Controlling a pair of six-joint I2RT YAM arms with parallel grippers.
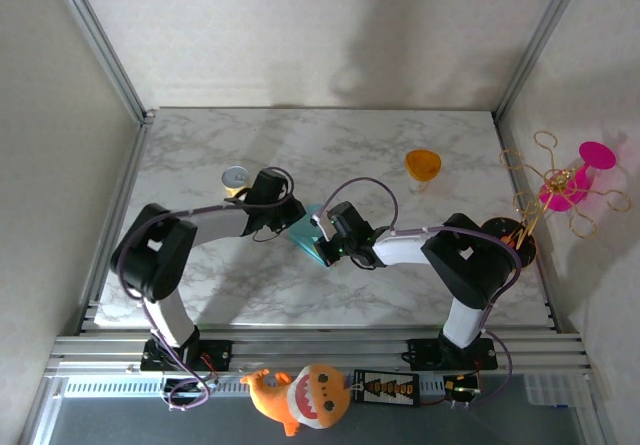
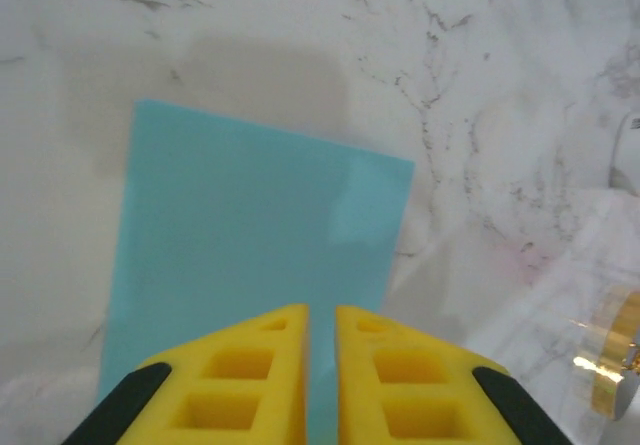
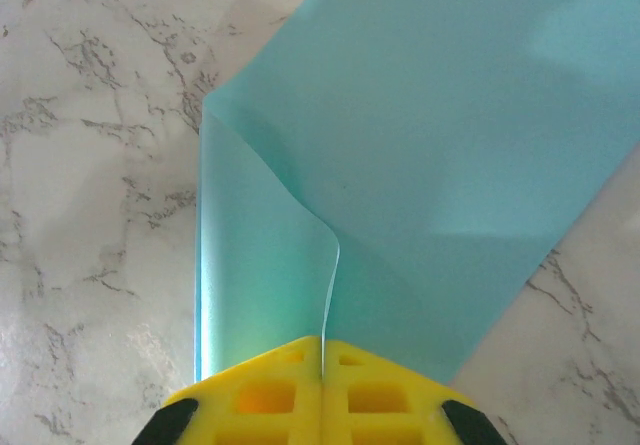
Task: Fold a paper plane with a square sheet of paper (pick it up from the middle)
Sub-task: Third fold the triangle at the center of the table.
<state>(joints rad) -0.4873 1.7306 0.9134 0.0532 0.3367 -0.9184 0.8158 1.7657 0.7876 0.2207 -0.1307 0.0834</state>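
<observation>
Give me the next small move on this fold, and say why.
Probably the left gripper should move in to the paper and close while the right gripper holds its pinched edge still. Its jaws are shut on a curled-up flap that is not yet flat. The left gripper, jaws a slit apart, sits over the paper's other end.

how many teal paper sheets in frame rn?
1. The square sheet of paper sits at the middle of the table, one edge curled up and pinched in the right end effector. Another sheet beneath it could be hidden.
</observation>
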